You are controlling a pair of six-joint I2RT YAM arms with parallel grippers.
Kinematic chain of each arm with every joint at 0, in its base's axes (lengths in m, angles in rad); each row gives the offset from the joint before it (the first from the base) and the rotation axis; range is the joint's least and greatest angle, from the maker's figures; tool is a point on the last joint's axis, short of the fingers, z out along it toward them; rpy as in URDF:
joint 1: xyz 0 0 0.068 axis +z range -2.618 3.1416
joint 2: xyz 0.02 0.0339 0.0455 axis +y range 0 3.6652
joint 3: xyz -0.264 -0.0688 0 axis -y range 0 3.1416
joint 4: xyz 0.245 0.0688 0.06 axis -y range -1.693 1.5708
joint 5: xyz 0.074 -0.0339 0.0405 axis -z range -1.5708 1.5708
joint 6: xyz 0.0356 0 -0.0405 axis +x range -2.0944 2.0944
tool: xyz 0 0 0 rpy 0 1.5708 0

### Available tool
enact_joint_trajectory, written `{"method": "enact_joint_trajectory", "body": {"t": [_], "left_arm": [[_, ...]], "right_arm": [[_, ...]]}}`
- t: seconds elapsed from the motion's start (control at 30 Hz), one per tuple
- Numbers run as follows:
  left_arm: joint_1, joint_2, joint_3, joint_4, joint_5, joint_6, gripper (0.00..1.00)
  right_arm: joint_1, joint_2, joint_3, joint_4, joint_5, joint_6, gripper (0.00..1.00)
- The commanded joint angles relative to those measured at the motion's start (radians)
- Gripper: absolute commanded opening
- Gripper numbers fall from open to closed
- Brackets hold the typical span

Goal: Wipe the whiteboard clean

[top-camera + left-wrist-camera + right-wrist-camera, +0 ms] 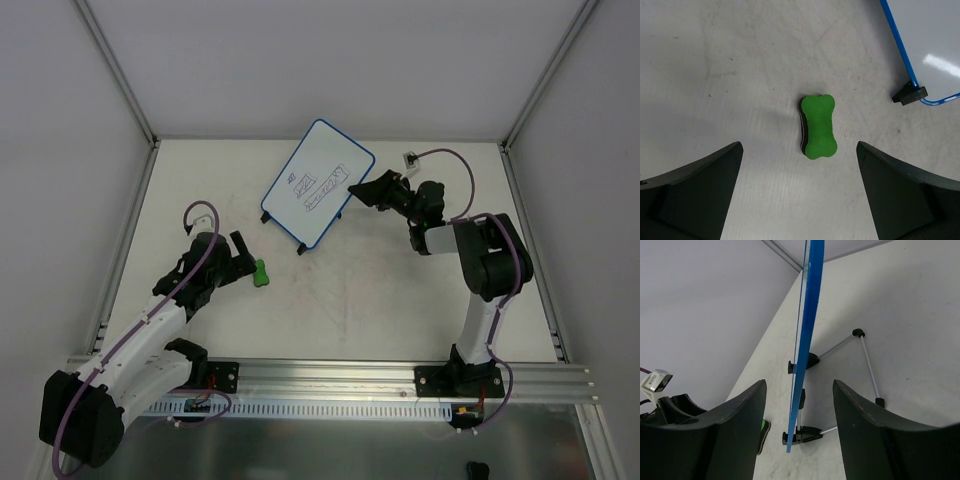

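The whiteboard [318, 185] stands tilted on a wire stand at the back middle, blue-rimmed, with dark scribbles on its face. In the right wrist view its blue rim [807, 330] runs edge-on between the fingers of my right gripper [799, 425]. The jaws straddle that edge with a gap on each side. Seen from above, the right gripper [356, 190] is at the board's right edge. A green bone-shaped eraser [819, 127] lies flat on the table just ahead of my left gripper [800, 190], which is open and empty. From above, the eraser [260, 272] sits at the left gripper's [243, 264] tips.
The stand's wire legs [865, 360] with black feet spread behind the board. One black foot [910, 94] and the board's corner [935, 50] show in the left wrist view. A small camera on a cable [410, 157] is mounted on my right arm. An aluminium rail [400, 375] bounds the near edge.
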Motion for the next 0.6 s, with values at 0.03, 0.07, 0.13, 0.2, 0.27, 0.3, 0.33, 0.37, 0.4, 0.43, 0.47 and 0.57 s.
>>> {"method": "enact_joint_trajectory", "body": {"t": [0.03,0.07,0.13,0.2,0.27,0.3,0.33,0.37,0.4,0.43,0.47,0.57], "left_arm": [[-0.010,-0.002,0.040,-0.018,0.020,-0.002,0.99],[-0.012,0.004,0.038,-0.022,0.016,-0.008,0.99],[-0.015,0.015,0.040,-0.029,0.010,-0.017,0.99],[-0.019,0.038,0.043,-0.035,0.011,-0.025,0.99],[-0.026,0.053,0.046,-0.035,0.011,-0.029,0.99],[-0.027,0.058,0.046,-0.037,0.008,-0.029,0.99],[-0.030,0.060,0.047,-0.037,0.005,-0.032,0.99],[-0.033,0.064,0.049,-0.035,0.004,-0.034,0.99],[-0.035,0.063,0.050,-0.035,0.001,-0.037,0.99],[-0.036,0.064,0.052,-0.035,-0.007,-0.038,0.99],[-0.041,0.075,0.060,-0.034,-0.010,-0.042,0.99],[-0.049,0.099,0.079,-0.035,-0.013,-0.048,0.99]], "right_arm": [[0.000,0.010,0.048,0.081,-0.014,-0.007,0.54],[0.003,0.020,0.056,0.079,-0.020,-0.007,0.54],[0.003,0.039,0.082,0.081,-0.043,0.012,0.54],[0.006,0.050,0.083,0.086,-0.041,0.014,0.51],[0.009,0.053,0.088,0.084,-0.044,0.008,0.51],[0.012,0.053,0.087,0.084,-0.043,0.008,0.50],[0.013,0.053,0.090,0.082,-0.043,0.006,0.50],[0.013,0.056,0.088,0.082,-0.041,0.005,0.50],[0.017,0.056,0.087,0.082,-0.041,0.003,0.50],[0.017,0.059,0.087,0.082,-0.040,0.002,0.49],[0.018,0.059,0.087,0.081,-0.040,-0.003,0.48],[0.021,0.063,0.094,0.079,-0.044,-0.003,0.41]]}}
